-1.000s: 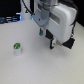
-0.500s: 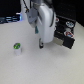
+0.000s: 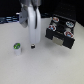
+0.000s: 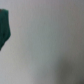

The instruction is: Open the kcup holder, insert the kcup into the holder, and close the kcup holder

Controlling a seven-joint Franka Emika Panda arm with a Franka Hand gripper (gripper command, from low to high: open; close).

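**Left of centre, the pincer sits low over the bench**

Right of centre, the kcup holder (image 3: 61,33) stands open, its coloured pods showing. The kcup (image 3: 17,48) sits at left on the bench (image 3: 45,67), well apart from the pincer (image 3: 32,46), whose jaw state I cannot tell. The wrist view is blurred.

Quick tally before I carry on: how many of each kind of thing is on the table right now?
Black drawer box with pods showing inside: 1
Loose white pod with green top: 1
Robot gripper over the table: 1
Total: 3
The pods inside the box are four more.
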